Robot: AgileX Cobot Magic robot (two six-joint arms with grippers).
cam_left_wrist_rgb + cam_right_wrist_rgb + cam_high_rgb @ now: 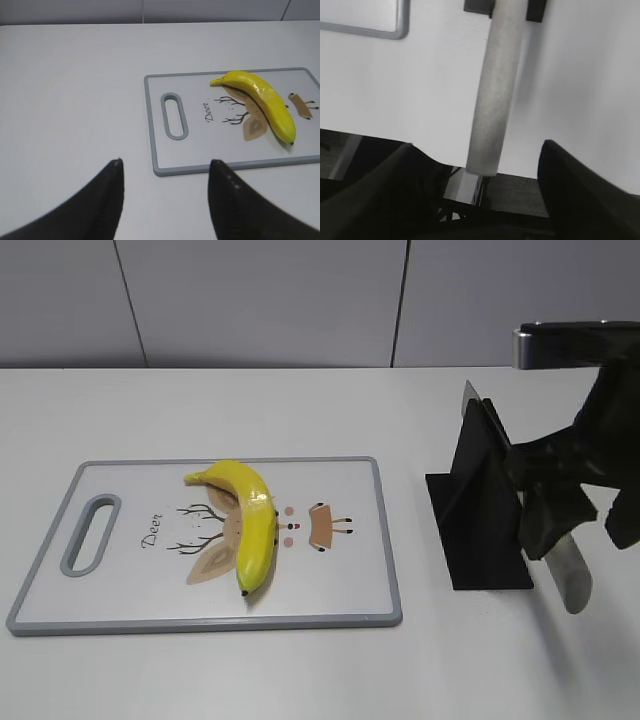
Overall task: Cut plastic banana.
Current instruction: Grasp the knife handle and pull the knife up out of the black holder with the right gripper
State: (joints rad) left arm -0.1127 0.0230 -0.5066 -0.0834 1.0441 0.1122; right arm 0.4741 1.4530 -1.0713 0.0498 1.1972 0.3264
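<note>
Lying uncut mid-board, plastic banana (251,523) leaves board edges bare.

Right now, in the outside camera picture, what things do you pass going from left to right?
Board handle slot → banana → little deer drawing → black knife stand → right gripper at the knife handle.

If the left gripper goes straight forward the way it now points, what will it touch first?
Probably the cutting board. The open left gripper hangs above bare table, its fingers aimed at the board's near edge by the handle slot. The plastic banana lies farther right. Depth is unclear.
</note>
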